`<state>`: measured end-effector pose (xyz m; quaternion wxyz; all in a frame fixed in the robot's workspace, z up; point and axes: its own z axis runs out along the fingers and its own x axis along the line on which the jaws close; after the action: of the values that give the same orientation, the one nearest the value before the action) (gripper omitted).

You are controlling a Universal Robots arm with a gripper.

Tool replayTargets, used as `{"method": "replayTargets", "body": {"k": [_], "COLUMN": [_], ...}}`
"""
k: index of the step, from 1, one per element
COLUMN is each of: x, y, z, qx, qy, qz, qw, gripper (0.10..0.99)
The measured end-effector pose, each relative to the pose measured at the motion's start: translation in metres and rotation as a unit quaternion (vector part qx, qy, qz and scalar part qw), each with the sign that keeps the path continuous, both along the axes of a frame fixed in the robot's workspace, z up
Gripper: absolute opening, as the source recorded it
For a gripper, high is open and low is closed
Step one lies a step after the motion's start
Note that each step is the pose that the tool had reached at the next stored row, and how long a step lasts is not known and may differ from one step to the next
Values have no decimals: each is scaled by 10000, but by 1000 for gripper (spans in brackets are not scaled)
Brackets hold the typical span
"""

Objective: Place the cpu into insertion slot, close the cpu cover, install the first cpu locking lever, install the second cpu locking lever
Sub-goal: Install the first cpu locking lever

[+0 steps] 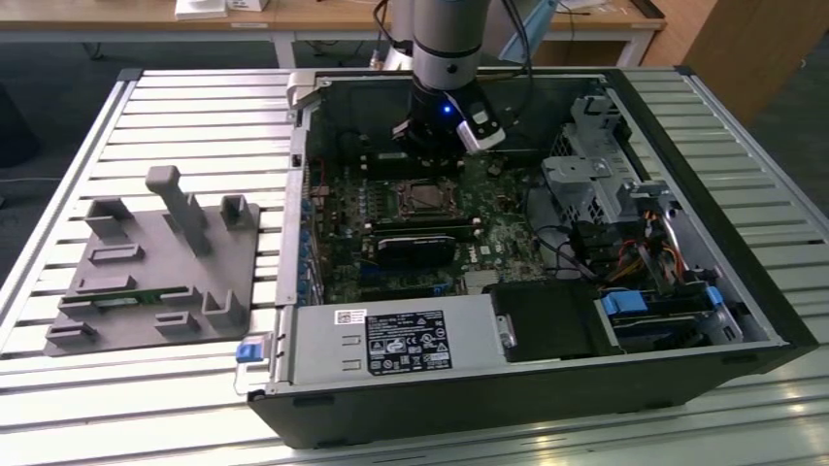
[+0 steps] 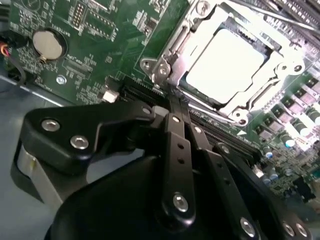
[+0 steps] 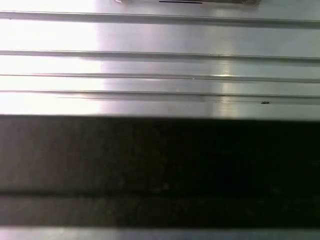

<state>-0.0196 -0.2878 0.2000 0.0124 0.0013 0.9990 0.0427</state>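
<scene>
— Where do we stand with the cpu (image 2: 224, 59)?

— In the second wrist view we see it lying flat in the insertion slot (image 2: 176, 75), its pale metal top showing through the window of the cpu cover (image 2: 260, 95), which looks to be down over it. In the exterior view the socket sits mid-board, left of centre in the open computer case (image 1: 725, 291).

— And the gripper (image 2: 176, 97)?

— Its black fingers (image 2: 172, 122) are drawn together to a narrow tip, touching or nearly so, with nothing between them that we can make out. That tip sits right at the near edge of the socket, close to a thin wire locking lever (image 2: 210, 107); whether it touches the lever we cannot tell.

— How would we expect these parts to handle?

— We judge the chip light, stiff and fragile, best left alone now it is seated. The cover is thin sheet metal. The lever is springy wire, slick and small, so it probably wants pushing near its free end, not pinching.

— What crowds us?

— Long black slots (image 2: 150, 92) run just beside the tip, and a coin battery (image 2: 49, 44) lies well apart. In the exterior view a black heatsink block (image 1: 417, 245) sits nearer than the socket, cables (image 1: 622, 254) to the right. The grey fixture (image 1: 155, 262) lies outside the case, on the exterior view's left.
</scene>
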Motion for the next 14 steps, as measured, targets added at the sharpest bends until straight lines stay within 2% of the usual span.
{"method": "replayTargets", "body": {"k": [8, 14], "x": [0, -1], "y": [0, -1], "z": [26, 18], "qx": [-16, -127], "qy": [0, 1], "qz": [0, 0], "qw": [10000, 9999], "gripper": [106, 106]}}
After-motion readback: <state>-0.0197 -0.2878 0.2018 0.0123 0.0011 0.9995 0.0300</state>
